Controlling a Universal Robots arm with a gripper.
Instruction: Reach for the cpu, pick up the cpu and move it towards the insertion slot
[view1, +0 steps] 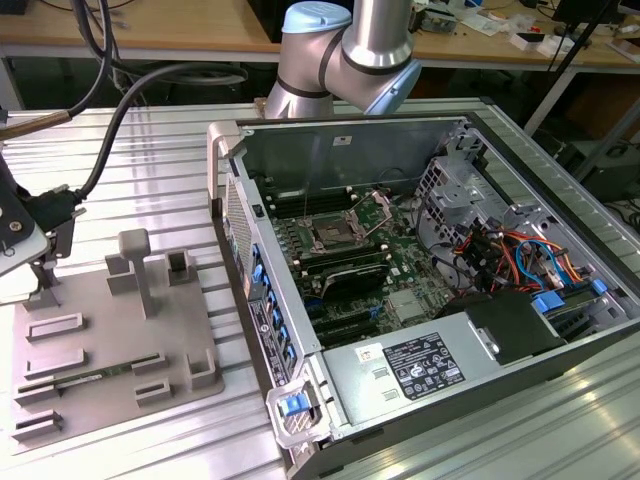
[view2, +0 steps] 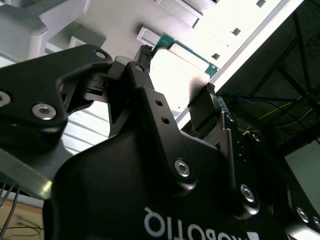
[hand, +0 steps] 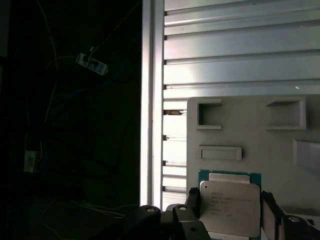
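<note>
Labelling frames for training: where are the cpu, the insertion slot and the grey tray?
cpu (hand: 230, 207): first wrist view, silvery metal top.
insertion slot (view1: 328, 236): exterior view, dark centre.
grey tray (hand: 245, 125): first wrist view, bare surface.

1. In the first wrist view the picture's edge cuts off one side of the cpu (hand: 230, 206).
2. In the second wrist view glare bleaches its face.
3. Whether it rests on the grey tray (hand: 250, 132) or hangs clear cannot be told.
4. In the exterior view the hand (view1: 48, 262), at the edge of the counter (view1: 150, 140) on the exterior view's left, is cut off by the picture's edge.
5. The centre of the insertion slot (view1: 330, 235) is too small to read.
</note>
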